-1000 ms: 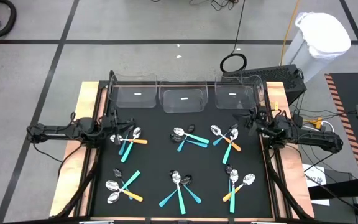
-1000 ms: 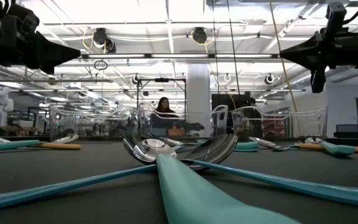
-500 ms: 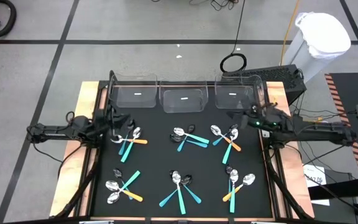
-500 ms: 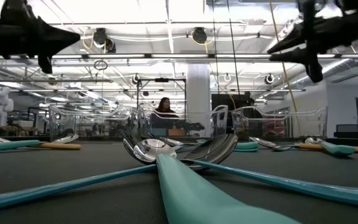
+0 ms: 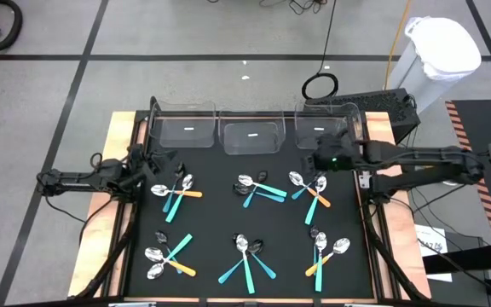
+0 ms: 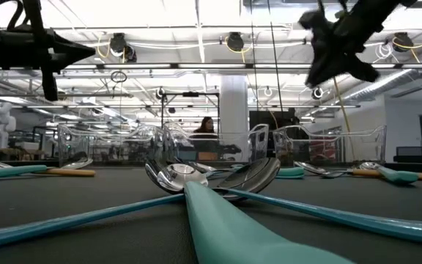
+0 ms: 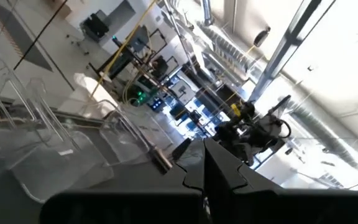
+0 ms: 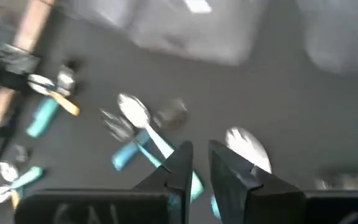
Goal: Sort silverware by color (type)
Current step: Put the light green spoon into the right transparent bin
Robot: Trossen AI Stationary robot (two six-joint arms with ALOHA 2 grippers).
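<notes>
Six small heaps of spoons with teal or orange handles lie on the black mat, among them a far-left heap (image 5: 177, 192), a far-middle heap (image 5: 257, 188) and a far-right heap (image 5: 309, 188). In the low view, a teal-handled heap (image 6: 211, 183) lies closest. My left gripper (image 5: 164, 164) (image 7: 205, 171) hovers, shut, just beyond the far-left heap. My right gripper (image 5: 314, 160) (image 8: 201, 165) hangs above the far-right heap with a narrow gap between its fingers, and silver bowls and teal handles (image 8: 145, 134) lie below it. Neither gripper touches a spoon.
Three clear plastic bins (image 5: 186, 132) (image 5: 251, 136) (image 5: 322, 132) stand in a row along the mat's far edge. Three more spoon heaps (image 5: 167, 260) (image 5: 247, 256) (image 5: 325, 251) lie along the near side. Wooden borders (image 5: 118, 196) flank the mat. A person (image 6: 206, 128) shows far behind the table.
My right arm has reached from the table's right edge toward the left, to above the far-right heap, and its gripper has tipped downward. My left gripper has crept a little toward the right and the far edge. No spoon has moved.
</notes>
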